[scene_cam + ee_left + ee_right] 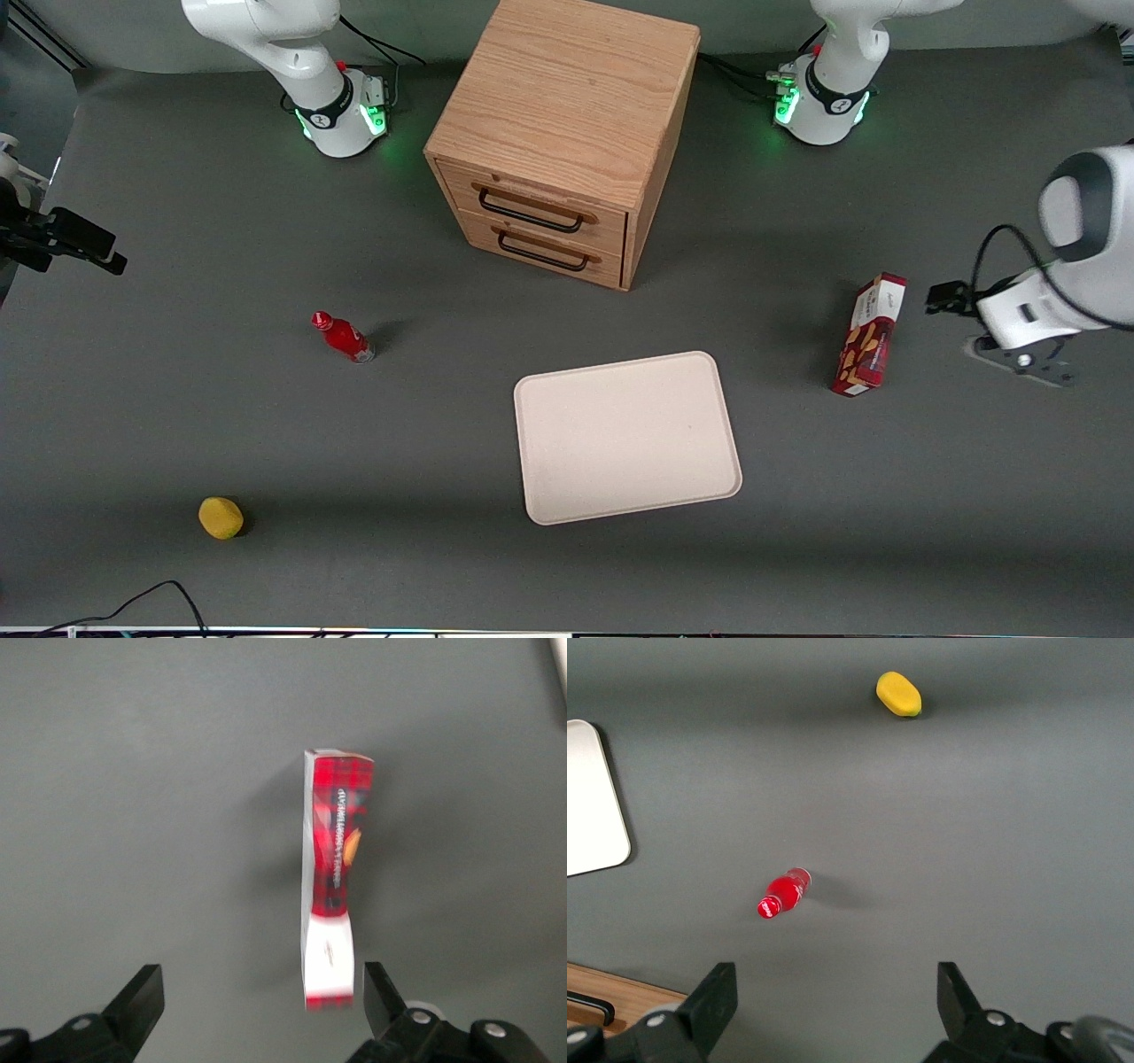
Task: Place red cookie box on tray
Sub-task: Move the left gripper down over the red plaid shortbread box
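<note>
Red tartan cookie box [870, 335], slim rectangular carton with cookie pictures and a white label end, stands on its narrow long edge on the grey table [266, 425], toward the working arm's end. Well apart from the cream-white flat rectangular tray [627, 437] with rounded corners and low rim, which sits nearer the front camera than the oak two-drawer cabinet [563, 133]. Tray has nothing on it.

Left gripper [257, 1014] hangs just beside the box, on the side away from the tray, fingers spread wide, nothing held. In the wrist view the box's white end sits close to one fingertip [379, 992], off-centre in the gap, not between the pads yet.

Step in hand, as I judge: approach and grasp. To do it well: shift sideways so the narrow carton is centred between the fingers, line the pads up with the two broad faces, come down enough to grip around the middle and not the label end. Close gently, thin card crushes easily. Box on edge looks tippy, so any bump from a finger before closing could knock it flat. Then lift clear of the table, carry to the tray, set down inside the rim.

Small red bottle [344, 338] and yellow lemon-like object [221, 517] lie toward the parked arm's end, not in the way.
</note>
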`<state>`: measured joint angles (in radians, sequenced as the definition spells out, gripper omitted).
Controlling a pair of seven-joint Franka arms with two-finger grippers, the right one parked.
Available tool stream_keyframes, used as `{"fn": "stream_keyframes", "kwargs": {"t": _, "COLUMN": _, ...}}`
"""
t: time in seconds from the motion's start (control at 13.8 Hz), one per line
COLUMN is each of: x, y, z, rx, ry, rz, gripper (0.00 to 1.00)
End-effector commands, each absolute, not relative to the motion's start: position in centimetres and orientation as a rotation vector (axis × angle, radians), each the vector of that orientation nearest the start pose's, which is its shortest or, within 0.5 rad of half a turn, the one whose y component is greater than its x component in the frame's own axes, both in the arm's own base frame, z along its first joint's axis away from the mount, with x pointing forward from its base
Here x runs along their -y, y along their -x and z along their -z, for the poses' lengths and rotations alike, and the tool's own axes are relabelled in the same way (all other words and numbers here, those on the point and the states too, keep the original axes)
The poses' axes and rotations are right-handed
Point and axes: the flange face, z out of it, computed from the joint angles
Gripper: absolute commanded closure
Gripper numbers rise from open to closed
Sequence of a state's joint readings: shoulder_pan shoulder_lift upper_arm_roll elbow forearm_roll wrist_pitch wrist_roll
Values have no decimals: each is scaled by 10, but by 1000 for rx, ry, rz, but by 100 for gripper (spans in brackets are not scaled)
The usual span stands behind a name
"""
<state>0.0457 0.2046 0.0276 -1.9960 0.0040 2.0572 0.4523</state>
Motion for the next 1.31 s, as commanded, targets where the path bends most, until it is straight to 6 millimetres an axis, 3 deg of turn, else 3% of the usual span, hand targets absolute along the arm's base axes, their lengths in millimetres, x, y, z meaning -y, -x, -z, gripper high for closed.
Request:
{"fn": "stream_keyframes", "kwargs": {"t": 0.0, "x": -30, "y": -541, "z": -284, "rx": -587, "ry": 3140, "rz": -73, "gripper": 0}}
{"fn": "stream_keyframes", "kwargs": {"t": 0.15, "x": -24, "y": -534, "z": -248, "rx": -571, "ry": 3137, "rz": -6, "gripper": 0}}
{"fn": "stream_keyframes", "kwargs": {"t": 0.22, "x": -19, "y": -532, "z": -234, "rx": -532, "ry": 3157, "rz": 21, "gripper": 12}}
{"fn": "stream_keyframes", "kwargs": {"t": 0.29, "x": -19, "y": -530, "z": -228, "rx": -425, "ry": 3196, "rz": 52, "gripper": 78}}
{"fn": "stream_keyframes", "kwargs": {"t": 0.36, "x": -20, "y": -531, "z": -225, "rx": -422, "ry": 3198, "rz": 56, "gripper": 100}}
{"fn": "stream_keyframes", "kwargs": {"t": 0.65, "x": -19, "y": -539, "z": -245, "rx": -404, "ry": 3216, "rz": 56, "gripper": 100}}
{"fn": "stream_keyframes", "kwargs": {"t": 0.8, "x": -16, "y": -554, "z": -282, "rx": -359, "ry": 3242, "rz": 35, "gripper": 100}}
{"fn": "stream_keyframes", "kwargs": {"t": 0.87, "x": -10, "y": -566, "z": -312, "rx": -298, "ry": 3268, "rz": -9, "gripper": 100}}
{"fn": "stream_keyframes", "kwargs": {"t": 1.09, "x": 44, "y": -605, "z": -405, "rx": -49, "ry": 3312, "rz": -126, "gripper": 100}}
{"fn": "stream_keyframes", "kwargs": {"t": 1.24, "x": 97, "y": -616, "z": -442, "rx": 92, "ry": 3329, "rz": -114, "gripper": 100}}
